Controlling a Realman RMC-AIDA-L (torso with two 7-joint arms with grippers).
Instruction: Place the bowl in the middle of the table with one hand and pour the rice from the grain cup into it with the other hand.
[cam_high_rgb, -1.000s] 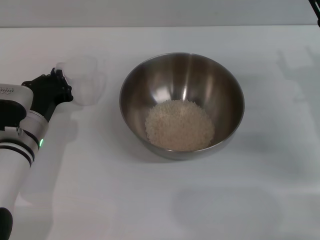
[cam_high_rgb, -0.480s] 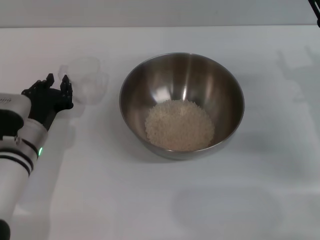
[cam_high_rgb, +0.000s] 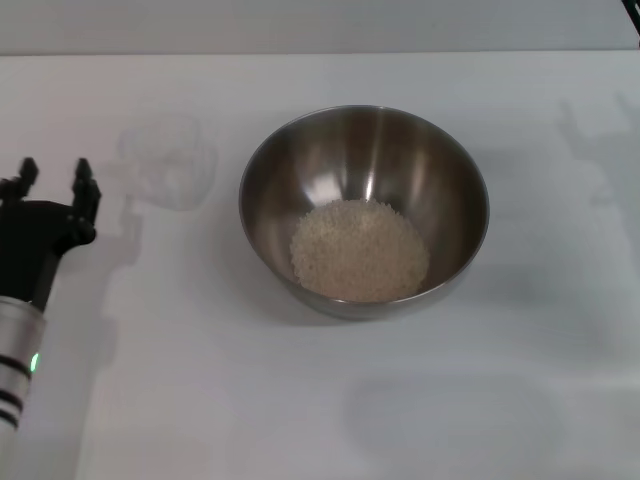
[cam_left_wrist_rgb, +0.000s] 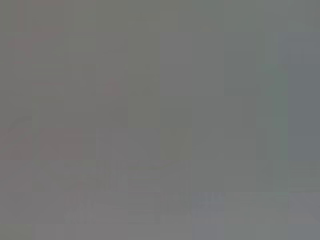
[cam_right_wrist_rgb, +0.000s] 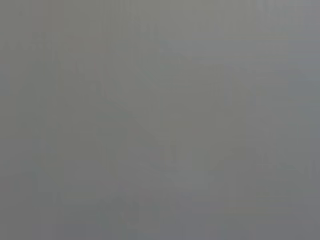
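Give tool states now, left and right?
Left tool: open, holding nothing, apart from the grain cup.
Right tool: open, only a sliver in view at the top right edge.

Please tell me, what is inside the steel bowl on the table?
The bowl holds a round heap of whitish rice at its bottom; the shiny walls above it are bare. The bowl's floor under the rice is covered, so it cannot be seen.

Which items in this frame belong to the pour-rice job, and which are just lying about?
Part of the job:
- bowl, mid-table
- rice, inside the bowl
- grain cup, standing to the bowl's left, looks empty
- table
- left gripper, open, apart from the cup

Lying about:
- nothing else visible; the right gripper is barely in view, at the top right edge
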